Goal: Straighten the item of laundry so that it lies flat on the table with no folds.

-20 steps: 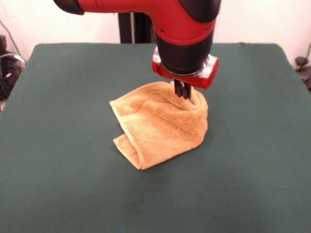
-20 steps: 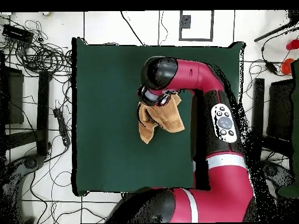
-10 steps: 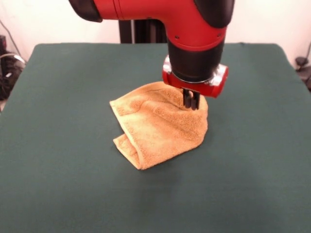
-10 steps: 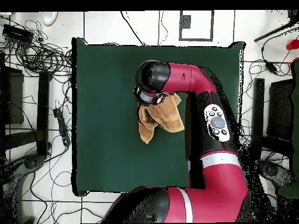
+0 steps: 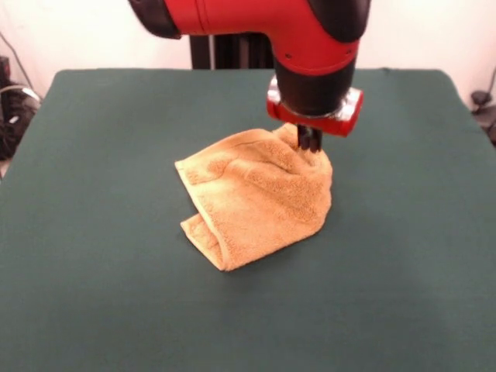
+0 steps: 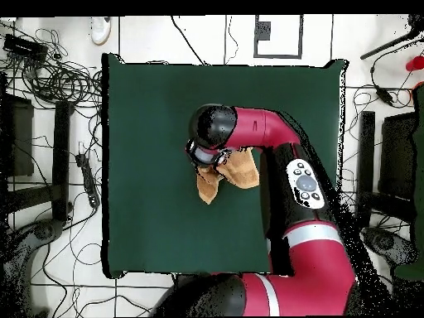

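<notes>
The item of laundry [image 5: 256, 201], an orange-tan terry towel, lies crumpled and folded over itself near the middle of the table [image 5: 101, 139]. Its near left corner is doubled under. My gripper [image 5: 310, 142] hangs over the towel's far right corner, its two dark fingers pressed together. In the overhead view the arm's wrist covers the gripper and part of the towel [image 6: 240, 171]; a folded tip [image 6: 206, 192] sticks out toward the robot's base.
Green cloth of the table [image 6: 149, 124] spreads wide on every side of the towel. In the overhead view the red arm [image 6: 286, 166] lies across the table's right half. Cables [image 6: 58, 83] and gear crowd the floor beyond the table's edges.
The gripper has shifted to the right in the front view and come down a little. The towel has stayed put.
</notes>
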Action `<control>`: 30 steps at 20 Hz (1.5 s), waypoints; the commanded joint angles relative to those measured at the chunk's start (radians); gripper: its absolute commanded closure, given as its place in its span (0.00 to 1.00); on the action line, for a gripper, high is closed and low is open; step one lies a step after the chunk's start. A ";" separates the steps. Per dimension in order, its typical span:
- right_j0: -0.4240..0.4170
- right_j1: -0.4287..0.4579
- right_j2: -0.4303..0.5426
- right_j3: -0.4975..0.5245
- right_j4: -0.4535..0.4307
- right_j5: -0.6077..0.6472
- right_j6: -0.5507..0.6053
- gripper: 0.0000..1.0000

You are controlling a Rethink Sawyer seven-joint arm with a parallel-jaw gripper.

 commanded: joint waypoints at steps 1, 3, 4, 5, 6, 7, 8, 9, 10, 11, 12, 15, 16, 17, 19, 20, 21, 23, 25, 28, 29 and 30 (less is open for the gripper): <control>0.011 -0.111 0.115 0.352 0.076 -0.117 -0.022 1.00; 0.017 -0.140 0.114 0.381 0.085 -0.112 -0.018 1.00; 0.020 -0.150 0.111 0.393 0.084 -0.117 -0.019 1.00; 0.023 -0.152 0.104 0.395 0.076 -0.117 -0.025 1.00; 0.022 -0.143 0.099 0.391 0.064 -0.117 -0.036 1.00; 0.021 -0.135 0.093 0.387 0.052 -0.117 -0.047 1.00; 0.022 -0.126 0.086 0.380 0.035 -0.126 -0.055 1.00; 0.024 -0.118 0.076 0.365 0.014 -0.120 -0.066 1.00; 0.024 -0.114 0.070 0.351 -0.001 -0.108 -0.077 1.00; 0.017 -0.111 0.070 0.342 -0.006 -0.107 -0.086 1.00; 0.010 -0.107 0.070 0.332 -0.011 -0.105 -0.094 1.00; -0.012 -0.063 0.072 0.290 -0.017 -0.118 -0.103 1.00; -0.014 -0.046 0.070 0.270 -0.025 -0.119 -0.108 1.00; -0.013 -0.034 0.066 0.251 -0.037 -0.122 -0.114 1.00; -0.012 -0.017 0.058 0.221 -0.056 -0.115 -0.122 1.00; -0.010 -0.006 0.053 0.200 -0.067 -0.114 -0.126 1.00; -0.007 0.005 0.047 0.177 -0.079 -0.114 -0.126 1.00; -0.010 0.029 0.047 0.141 -0.088 -0.106 -0.133 1.00; -0.021 0.062 0.054 0.096 -0.089 -0.087 -0.143 1.00; -0.033 0.111 0.063 0.030 -0.094 -0.073 -0.153 1.00; -0.033 0.128 0.064 0.004 -0.100 -0.067 -0.158 1.00; -0.034 0.139 0.066 -0.012 -0.101 -0.061 -0.158 1.00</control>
